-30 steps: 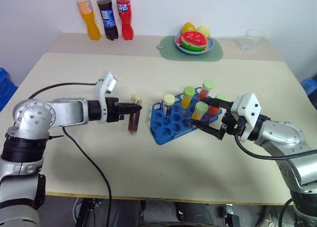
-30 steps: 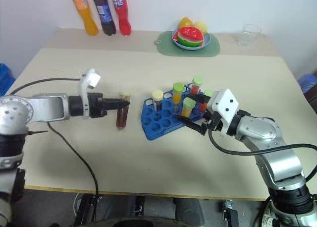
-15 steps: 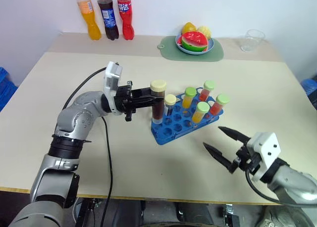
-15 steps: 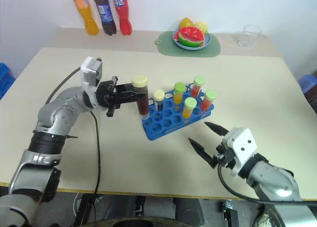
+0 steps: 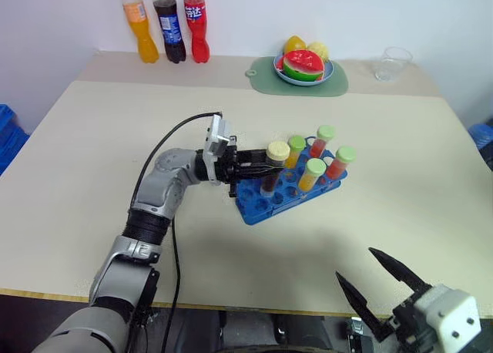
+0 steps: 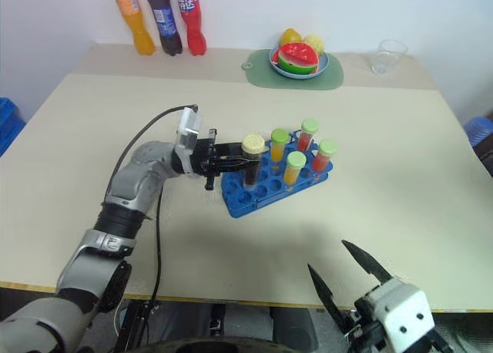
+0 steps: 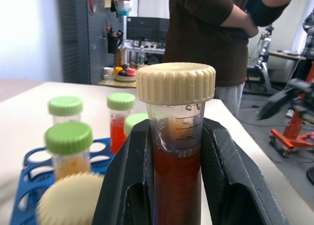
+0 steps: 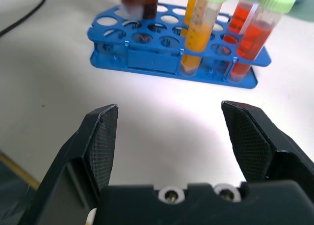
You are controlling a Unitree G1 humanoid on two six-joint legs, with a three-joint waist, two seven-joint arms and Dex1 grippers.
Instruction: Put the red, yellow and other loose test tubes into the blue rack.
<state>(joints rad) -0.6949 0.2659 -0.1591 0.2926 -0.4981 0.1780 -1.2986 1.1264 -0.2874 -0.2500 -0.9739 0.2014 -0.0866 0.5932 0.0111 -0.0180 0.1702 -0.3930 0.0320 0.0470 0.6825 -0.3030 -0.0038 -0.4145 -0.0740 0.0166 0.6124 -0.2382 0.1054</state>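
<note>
Left gripper [image 5: 262, 168] has its jaws clamped on a cream-capped tube of dark brown liquid [image 5: 272, 168], held upright over the blue rack [image 5: 258, 203], near the rack's left end; can't tell whether its bottom is in a hole. Another cream cap [image 7: 68, 200] sits just beside it in the left wrist view. 4 green-capped tubes stand in the rack: 2 yellow-orange [image 5: 310, 176], 2 red-orange [image 5: 339, 163]. Right gripper [image 5: 377, 287] sits low at the near tabletop edge, well apart from the rack, jaws spread wide, holding nothing. 3 soda bottles [image 5: 169, 21], fruit plate [image 5: 304, 64] and clear cup [image 5: 391, 62] at the far side. A person [image 7: 211, 33] stands behind the tabletop.
</note>
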